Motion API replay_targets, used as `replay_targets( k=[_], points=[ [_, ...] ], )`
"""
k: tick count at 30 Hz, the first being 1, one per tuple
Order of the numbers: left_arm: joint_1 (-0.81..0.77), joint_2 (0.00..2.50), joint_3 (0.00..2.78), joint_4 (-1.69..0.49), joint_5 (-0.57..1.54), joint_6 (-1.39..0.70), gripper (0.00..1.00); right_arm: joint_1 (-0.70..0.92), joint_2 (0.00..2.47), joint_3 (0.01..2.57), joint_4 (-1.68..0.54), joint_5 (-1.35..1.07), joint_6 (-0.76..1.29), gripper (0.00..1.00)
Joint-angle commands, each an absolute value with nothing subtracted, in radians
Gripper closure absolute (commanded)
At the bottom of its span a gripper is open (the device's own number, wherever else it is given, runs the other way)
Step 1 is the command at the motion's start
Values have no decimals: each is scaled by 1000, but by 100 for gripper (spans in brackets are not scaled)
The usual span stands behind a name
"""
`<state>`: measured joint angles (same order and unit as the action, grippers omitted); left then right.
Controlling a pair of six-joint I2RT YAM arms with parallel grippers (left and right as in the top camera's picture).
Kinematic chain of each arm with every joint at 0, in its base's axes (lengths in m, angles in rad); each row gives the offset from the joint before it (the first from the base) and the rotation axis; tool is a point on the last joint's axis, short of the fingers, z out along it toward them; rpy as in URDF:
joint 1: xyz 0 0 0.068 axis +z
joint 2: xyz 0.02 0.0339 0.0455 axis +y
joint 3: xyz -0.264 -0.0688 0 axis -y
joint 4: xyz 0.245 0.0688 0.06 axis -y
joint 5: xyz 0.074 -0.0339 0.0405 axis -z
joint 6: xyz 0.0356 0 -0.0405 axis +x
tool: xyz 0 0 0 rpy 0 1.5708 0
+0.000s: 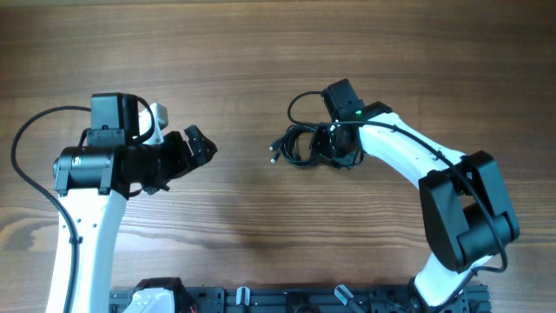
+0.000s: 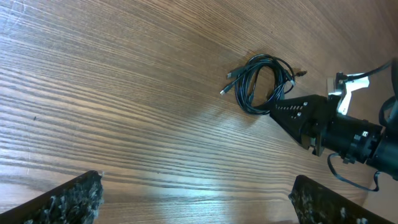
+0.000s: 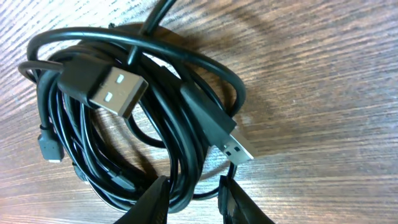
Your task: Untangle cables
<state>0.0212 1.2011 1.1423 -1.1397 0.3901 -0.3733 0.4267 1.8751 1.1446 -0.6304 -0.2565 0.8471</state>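
**Black strands between my right fingertips**

Closest to my right wrist lens stand the two dark fingertips (image 3: 155, 202) of my right gripper (image 3: 194, 186). They are set a narrow way apart, with several strands of the thin black cables (image 3: 180, 158) running down between them. One pad looks to sit against the strands and a sliver of gap shows at the other, so I cannot tell whether I have truly pinched them.

Just beyond, the cables lie as one overlapping coil, flat on the brown wood-grain tabletop (image 3: 323, 93). A broad USB plug with a silver metal shell (image 3: 115, 93) rests tilted on top of the coil, toward the left of that view. A slimmer silver-tipped plug (image 3: 235, 148) points out toward the coil's right edge. A small dark plug (image 3: 50, 149) pokes from the left rim.

From overhead, the coil sits a little right of the table's middle, under my right gripper, with plug ends sticking out on the side facing my left arm. My left gripper (image 1: 202, 146) hovers well apart from it. Its fingers (image 2: 68, 199) are spread wide, with only bare wood between them. Its camera sees the coil farther off, with my right gripper's black nose at the coil's rim.
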Motion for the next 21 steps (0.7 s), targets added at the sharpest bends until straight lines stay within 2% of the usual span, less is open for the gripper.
replay_targets(
  k=[1,3,8,10,12,13,14,15,16,21],
  points=[
    [17,1208,1158,-1137,399,-382,0,429,1895,1116,-618,-234,835,81],
    [17,1208,1158,-1137,399,-382,0,429,1895,1116,-613,-264,801,96],
    [17,1208,1158,-1150,400,-382,0,429,1849,1206,-629,-515,648,96],
    [16,1208,1158,-1157,407,-382,0,429,1792,1246,-592,-823,518,96],
    [2,1208,1158,-1150,457,-382,0,429,1749,1251,-548,-960,517,96],
    [-8,1210,1158,-1141,478,-383,2,429,1733,1251,-542,-971,525,96],
    [-22,1214,1158,-1132,490,-384,9,431,1714,1251,-537,-995,526,96],
    [-41,1224,1158,-1125,488,-397,21,439,1698,1251,-521,-1049,526,96],
    [-53,1234,1158,-1121,489,-408,24,448,1686,1251,-496,-1097,527,96],
    [-104,1315,1158,-1104,489,-427,27,487,1631,1251,-265,-1185,705,96]
  ],
)
